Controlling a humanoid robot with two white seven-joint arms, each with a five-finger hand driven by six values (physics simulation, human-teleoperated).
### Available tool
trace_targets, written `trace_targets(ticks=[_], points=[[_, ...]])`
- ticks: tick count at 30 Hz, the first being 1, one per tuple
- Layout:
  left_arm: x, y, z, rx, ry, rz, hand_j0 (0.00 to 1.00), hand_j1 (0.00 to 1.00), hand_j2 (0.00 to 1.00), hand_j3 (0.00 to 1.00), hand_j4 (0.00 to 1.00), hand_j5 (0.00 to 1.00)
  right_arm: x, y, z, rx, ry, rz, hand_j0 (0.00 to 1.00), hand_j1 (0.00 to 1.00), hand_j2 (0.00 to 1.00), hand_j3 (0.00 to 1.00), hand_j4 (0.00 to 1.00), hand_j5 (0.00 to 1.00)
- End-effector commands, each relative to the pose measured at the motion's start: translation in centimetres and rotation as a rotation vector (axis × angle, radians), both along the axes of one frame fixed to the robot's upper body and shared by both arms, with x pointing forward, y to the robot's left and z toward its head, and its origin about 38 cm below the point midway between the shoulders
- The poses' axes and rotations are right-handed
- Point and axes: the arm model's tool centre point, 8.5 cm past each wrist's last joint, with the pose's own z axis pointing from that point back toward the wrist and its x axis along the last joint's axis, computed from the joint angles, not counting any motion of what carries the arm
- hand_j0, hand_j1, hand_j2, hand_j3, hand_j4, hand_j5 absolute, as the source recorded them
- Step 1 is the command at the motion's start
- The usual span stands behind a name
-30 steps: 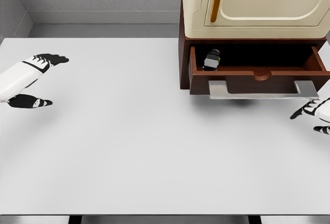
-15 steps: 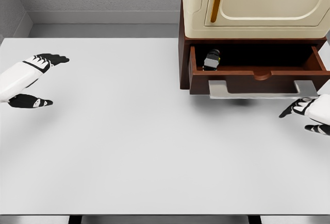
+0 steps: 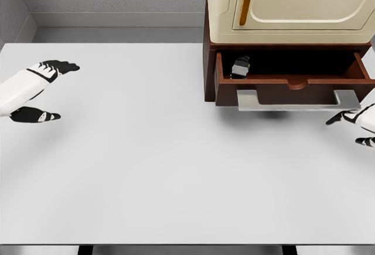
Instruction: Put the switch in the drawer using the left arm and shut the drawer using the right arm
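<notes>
2 robot hands show: left robot hand [image 3: 36, 91] hovers spread wide over the worktop [image 3: 164, 167]; right robot hand [image 3: 358, 125], fingers relaxed, sits below the handle [image 3: 297, 100]. Switch [image 3: 241, 67] lies upright-lengthwise inside the open drawer [image 3: 293, 82], left end.

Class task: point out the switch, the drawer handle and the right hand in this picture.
switch [image 3: 241, 67], head view, on its grey body.
drawer handle [image 3: 299, 101], head view, middle of the grey bar.
right hand [image 3: 358, 120], head view, on its white back.

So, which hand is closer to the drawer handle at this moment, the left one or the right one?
The right hand. It is just below the right end of the drawer handle, not touching it. The left hand is far away at the table's left edge.
</notes>
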Motion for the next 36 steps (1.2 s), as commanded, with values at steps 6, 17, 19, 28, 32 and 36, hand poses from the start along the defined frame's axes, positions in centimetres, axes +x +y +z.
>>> trace_targets(ticks=[6,17,19,28,32,36], points=[[0.0,-0.1,0.2,-0.006,-0.003,-0.003,1.00,1.00,1.00,1.00,1.00,1.00,0.2,-0.8,-1.0,0.008,0.002,-0.039,0.78,0.78,0.78,0.78,0.78,0.78],[-0.7,-1.5,1.0,-0.002,-0.039,-0.037,1.00,1.00,1.00,1.00,1.00,1.00,1.2,-0.6,-1.5,0.010,0.012,-0.038,0.78,0.78,0.78,0.78,0.78,0.78],[-0.7,-1.5,1.0,-0.002,-0.039,-0.039,1.00,1.00,1.00,1.00,1.00,1.00,1.3,-0.5,-1.5,0.012,0.010,-0.037,0.78,0.78,0.78,0.78,0.78,0.78],[-0.9,-2.1,1.6,0.004,-0.060,-0.053,1.00,1.00,1.00,1.00,1.00,1.00,1.3,-0.5,-1.5,0.012,0.010,-0.037,0.79,0.79,0.79,0.79,0.79,0.79],[-0.9,-2.1,1.6,0.004,-0.060,-0.053,1.00,1.00,1.00,1.00,1.00,1.00,1.6,-0.1,-1.3,0.023,-0.003,-0.033,0.79,0.79,0.79,0.79,0.79,0.79],[-0.9,-2.1,1.6,0.004,-0.060,-0.053,1.00,1.00,1.00,1.00,1.00,1.00,2.7,0.3,-1.9,0.030,0.000,-0.034,0.79,0.79,0.79,0.79,0.79,0.79]])
